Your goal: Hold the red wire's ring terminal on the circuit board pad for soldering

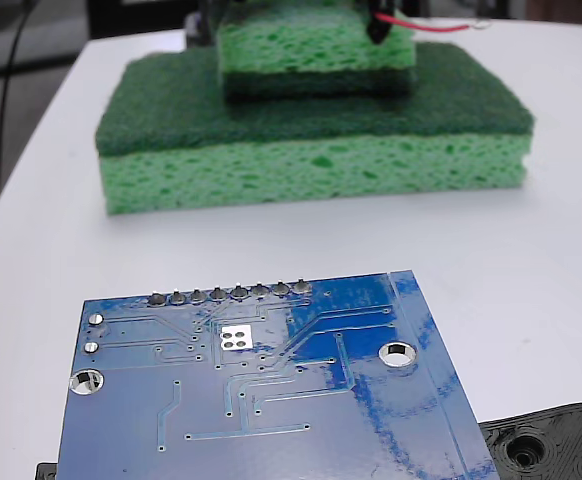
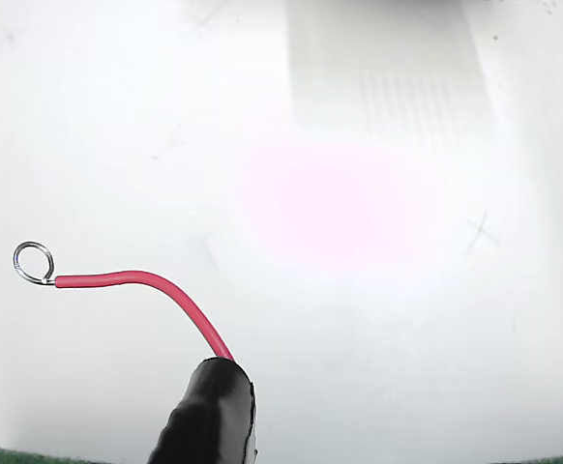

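Observation:
The blue circuit board (image 1: 271, 410) lies at the front of the white table in the fixed view. Its small silvery pad (image 1: 236, 336) sits just below the row of grey solder pins (image 1: 229, 293). Far behind it, above the sponges, the red wire (image 1: 426, 27) sticks out to the right from its black sleeve (image 1: 376, 25), ending in the ring terminal (image 1: 482, 26). In the wrist view the red wire (image 2: 156, 290) curves up and left from the black sleeve (image 2: 209, 416) to the ring terminal (image 2: 33, 263), held in the air over the white table. The gripper's fingers do not show.
A large green sponge (image 1: 311, 150) with a smaller one (image 1: 316, 50) stacked on it stands behind the board. A black plastic part with holes (image 1: 556, 445) lies at the board's right front corner. A dark cable (image 1: 11, 90) runs at the far left.

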